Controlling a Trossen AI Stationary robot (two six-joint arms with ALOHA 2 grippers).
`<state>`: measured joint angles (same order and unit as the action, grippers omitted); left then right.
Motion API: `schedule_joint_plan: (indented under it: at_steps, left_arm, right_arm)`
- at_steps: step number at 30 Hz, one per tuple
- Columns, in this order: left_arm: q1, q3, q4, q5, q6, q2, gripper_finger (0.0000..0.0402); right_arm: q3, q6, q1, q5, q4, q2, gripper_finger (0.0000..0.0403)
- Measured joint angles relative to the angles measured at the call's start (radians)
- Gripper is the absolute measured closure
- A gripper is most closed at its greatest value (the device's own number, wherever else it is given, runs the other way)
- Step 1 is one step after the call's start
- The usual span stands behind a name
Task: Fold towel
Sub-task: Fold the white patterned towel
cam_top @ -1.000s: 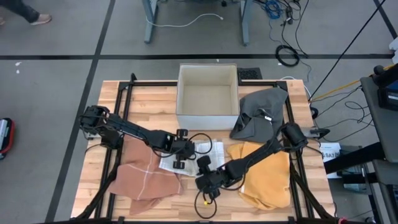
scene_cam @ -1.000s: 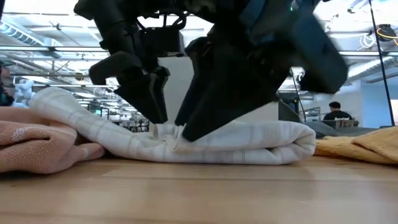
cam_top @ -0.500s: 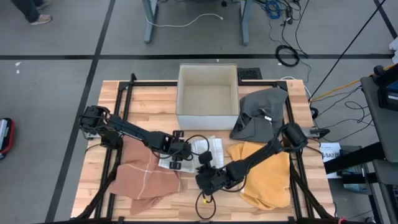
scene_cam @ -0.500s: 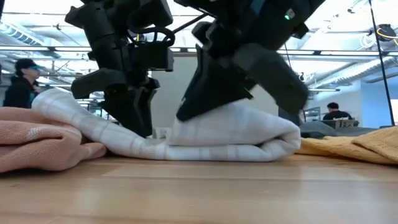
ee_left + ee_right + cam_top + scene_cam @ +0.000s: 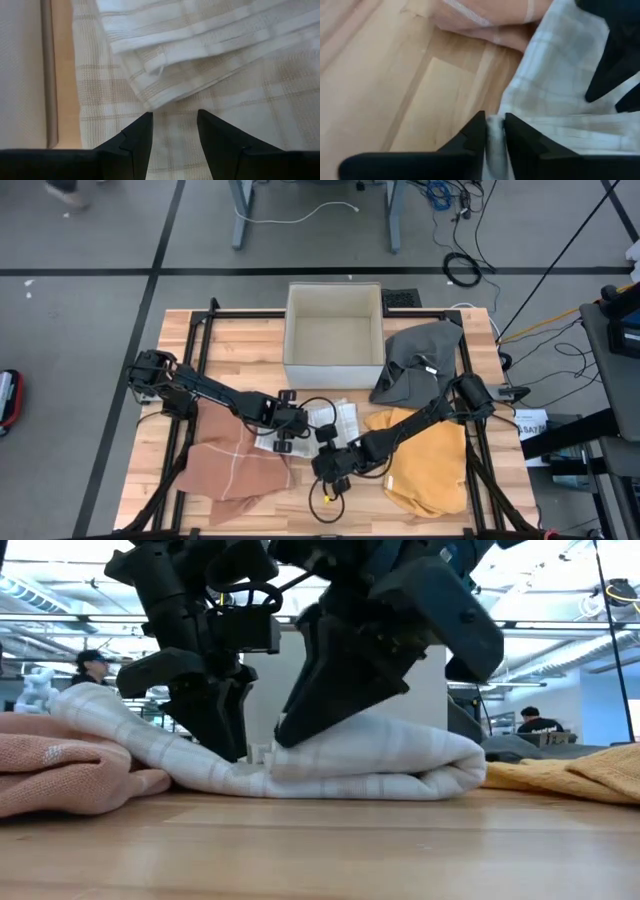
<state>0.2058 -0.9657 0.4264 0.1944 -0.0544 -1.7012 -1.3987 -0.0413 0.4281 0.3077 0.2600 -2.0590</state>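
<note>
A white checked towel (image 5: 340, 418) lies folded over on the wooden table, between a pink towel (image 5: 60, 775) and a yellow one (image 5: 580, 775). My left gripper (image 5: 175, 117) stands open and points steeply down over the white towel's layers (image 5: 200, 60). In the low view its fingertips show against the towel. My right gripper (image 5: 494, 120) reaches in from the table's right, low over the towel's near left part (image 5: 380, 765), and is shut on it. My left gripper has its two fingers down at the white towel, but I cannot tell whether they touch it. My right gripper pinches a narrow strip of the towel's edge (image 5: 495, 134) between its two fingers. It comes slanting down from the table's right. The towel's other layers lie on the table, humped beneath the gripper (image 5: 300, 730).
An open white box (image 5: 335, 335) stands at the table's far middle, with a grey towel (image 5: 415, 360) to its right. The pink towel (image 5: 235, 470) fills the near left and the yellow towel (image 5: 430, 455) the near right. Bare wood shows along the near edge.
The white towel was already folded in thick layers in the low view. It has bunched into a higher hump under my right gripper, and its right end has drawn in a little. My right gripper has edged up and toward the far edge.
</note>
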Motion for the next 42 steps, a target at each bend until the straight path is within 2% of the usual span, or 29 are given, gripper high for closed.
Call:
schedule_joint_plan:
  at_steps: [8, 15, 23, 28, 30, 31, 35, 37, 42]
  left_arm:
    - [0.030, -0.002, -0.058, 0.082, 0.019, 0.000, 0.0239]
    - [0.039, -0.027, 0.034, 0.107, 0.032, 0.032, 0.0239]
    - [0.048, -0.029, 0.089, 0.245, 0.090, 0.256, 0.0239]
    - [0.023, 0.011, 0.131, 0.236, 0.086, 0.392, 0.0239]
    - [0.011, 0.052, 0.125, 0.180, 0.076, 0.423, 0.0239]
    - [0.003, 0.080, 0.121, 0.138, 0.067, 0.433, 0.0239]
    - [-0.014, 0.215, 0.038, -0.038, 0.012, 0.434, 0.0239]
    - [-0.013, 0.281, -0.034, -0.075, -0.018, 0.429, 0.0239]
    - [-0.010, 0.383, -0.193, -0.119, -0.073, 0.427, 0.0239]
  right_arm:
    - [0.000, -0.003, 0.012, 0.174, 0.001, 0.012, 0.0269]
    - [0.000, -0.007, 0.006, 0.348, 0.008, 0.057, 0.0251]
    - [0.000, -0.079, -0.048, 0.371, 0.017, 0.110, 0.0258]
    - [0.000, -0.148, -0.103, 0.368, 0.028, 0.155, 0.0259]
    - [0.000, -0.177, -0.136, 0.330, 0.036, 0.172, 0.0259]
    - [0.000, -0.187, -0.157, 0.271, 0.040, 0.180, 0.0259]
    - [0.000, -0.190, -0.263, -0.067, 0.065, 0.189, 0.0259]
    - [0.000, -0.195, -0.309, -0.177, 0.069, 0.170, 0.0259]
    - [0.000, -0.226, -0.376, -0.321, 0.041, 0.107, 0.0259]
